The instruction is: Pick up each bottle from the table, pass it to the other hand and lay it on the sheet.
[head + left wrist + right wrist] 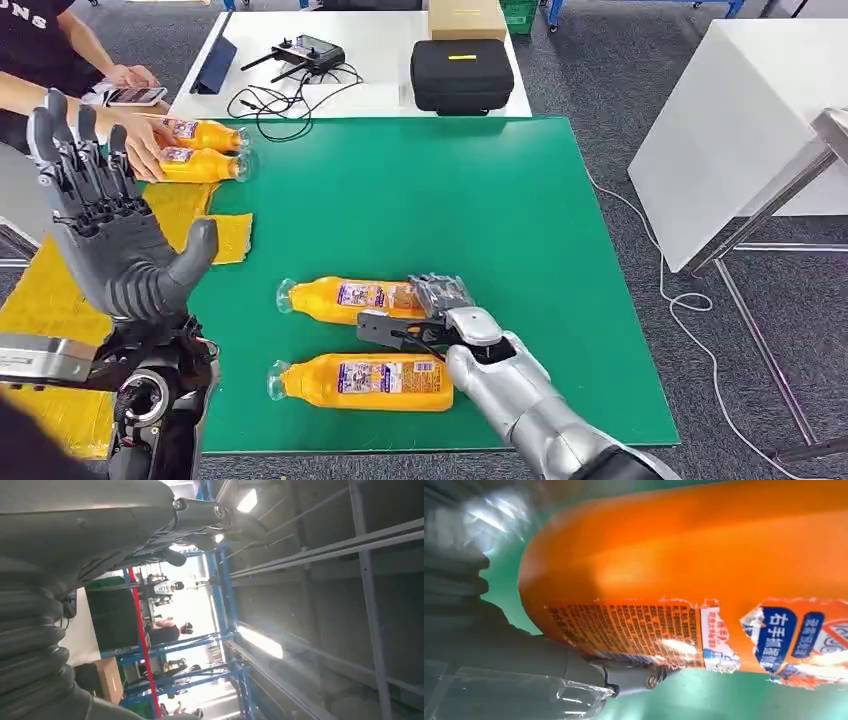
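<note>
Two orange bottles lie side by side on the green mat (470, 190) near its front edge. My right hand (440, 312) grips the base end of the farther bottle (340, 298), fingers over its top and thumb against its near side; the bottle still rests on the mat. The right wrist view shows that bottle (704, 565) close up, with a finger reaching along its label side. The nearer bottle (365, 382) lies free. My left hand (105, 235) is raised at the left, open, fingers spread upward, above the yellow sheet (40, 295). Two more bottles (203, 150) lie at the mat's far left corner.
A person at the far left rests a hand (148, 145) on the two far bottles and has a phone (136, 96) nearby. Behind the mat a white table holds a black case (462, 75), a cardboard box (466, 18), a controller (305, 50) and cables. Another white table (730, 130) stands to the right.
</note>
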Robot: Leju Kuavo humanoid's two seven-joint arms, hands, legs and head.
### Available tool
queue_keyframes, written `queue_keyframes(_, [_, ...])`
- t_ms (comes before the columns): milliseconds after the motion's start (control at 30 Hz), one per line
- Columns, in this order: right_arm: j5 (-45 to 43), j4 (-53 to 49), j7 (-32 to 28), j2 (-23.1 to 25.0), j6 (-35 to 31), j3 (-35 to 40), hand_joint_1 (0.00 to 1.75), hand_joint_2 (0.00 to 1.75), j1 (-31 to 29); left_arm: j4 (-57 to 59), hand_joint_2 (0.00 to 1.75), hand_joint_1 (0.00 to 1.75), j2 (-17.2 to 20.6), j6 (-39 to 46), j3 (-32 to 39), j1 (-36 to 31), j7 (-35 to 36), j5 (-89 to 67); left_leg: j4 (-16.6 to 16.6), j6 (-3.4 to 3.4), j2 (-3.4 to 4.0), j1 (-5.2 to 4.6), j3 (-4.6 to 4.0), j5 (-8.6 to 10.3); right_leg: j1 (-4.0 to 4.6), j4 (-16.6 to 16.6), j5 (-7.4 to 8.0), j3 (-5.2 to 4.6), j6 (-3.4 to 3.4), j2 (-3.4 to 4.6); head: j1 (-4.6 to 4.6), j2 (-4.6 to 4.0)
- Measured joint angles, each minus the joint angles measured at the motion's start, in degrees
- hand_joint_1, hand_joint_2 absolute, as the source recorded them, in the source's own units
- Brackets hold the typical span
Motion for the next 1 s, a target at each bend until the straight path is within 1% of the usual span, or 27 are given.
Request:
queue_keyframes(167, [0.33,0.28,-0.42,-0.04,-3.56,-0.98,1.75,1.75,0.32,-0.11,1.75,0.0,-0.04,-0.42,0.07,0.19,0.04,-0.28,0.0,0.0,-0.01,0.0,-0.01,0.0,0.0,0.0,0.0,0.0,0.0,0.0,0.0,0.0])
queue_keyframes(300, [0.33,0.39,-1.18,-0.28,-9.8,-2.45,1.75,1.75,1.13,-0.83,1.75,0.0,-0.24,-0.92,0.17,0.99,0.28,-1.16,0.0,0.0,0.0,0.0,-0.04,0.0,-0.01,0.01,0.0,0.0,0.0,0.0,0.0,0.0])
queue_keyframes(433, [-0.83,0.24,-3.91,-0.24,-22.54,-4.78,1.75,1.75,1.52,-1.68,1.75,0.0,-0.28,-1.61,0.39,1.92,2.29,-3.9,0.0,0.0,-0.01,0.01,-0.05,0.0,-0.01,0.01,0.0,-0.01,0.0,-0.01,0.0,0.0])
queue_keyframes(533, [-4.21,-1.55,-8.93,-0.13,-32.22,-8.25,1.75,1.75,1.9,-1.73,1.75,0.0,-0.02,-4.65,0.31,2.6,7.34,-11.68,0.0,0.0,-0.07,0.01,-0.06,0.0,0.0,0.01,0.0,-0.01,0.0,-0.06,0.0,0.0])
queue_keyframes(567, [-4.33,-1.75,-9.14,-0.06,-32.55,-8.66,1.75,1.75,1.86,-1.7,1.75,0.0,0.0,-4.86,0.28,2.79,7.63,-12.31,0.0,0.0,-0.04,0.01,-0.05,0.0,0.0,0.0,0.0,-0.01,0.0,-0.06,0.0,0.0])
queue_keyframes(600, [-5.09,-2.71,-10.47,0.11,-34.34,-10.54,1.75,1.75,1.84,-1.4,1.75,0.0,0.13,-5.64,-0.09,2.97,8.26,-13.84,0.0,0.0,-0.03,0.01,-0.03,0.0,-0.01,0.0,0.0,-0.01,0.0,-0.04,0.0,0.0])
queue_keyframes(933, [-5.5,-4.46,-11.2,0.31,-34.72,-14.2,1.75,1.75,2.42,-0.92,1.75,0.0,0.26,-5.95,-0.46,3.03,8.65,-14.42,0.0,0.0,-0.03,0.02,-0.03,0.0,0.0,0.01,0.0,-0.02,0.0,-0.05,0.0,0.0])
queue_keyframes(1000, [-7.68,-5.23,-14.43,0.48,-37.36,-15.08,1.75,1.75,3.04,-0.63,1.75,0.0,0.42,-8.97,-0.81,2.99,10.19,-15.65,0.0,0.0,-0.07,0.01,-0.05,0.0,0.0,0.0,-0.01,-0.02,0.0,-0.06,0.0,0.0])
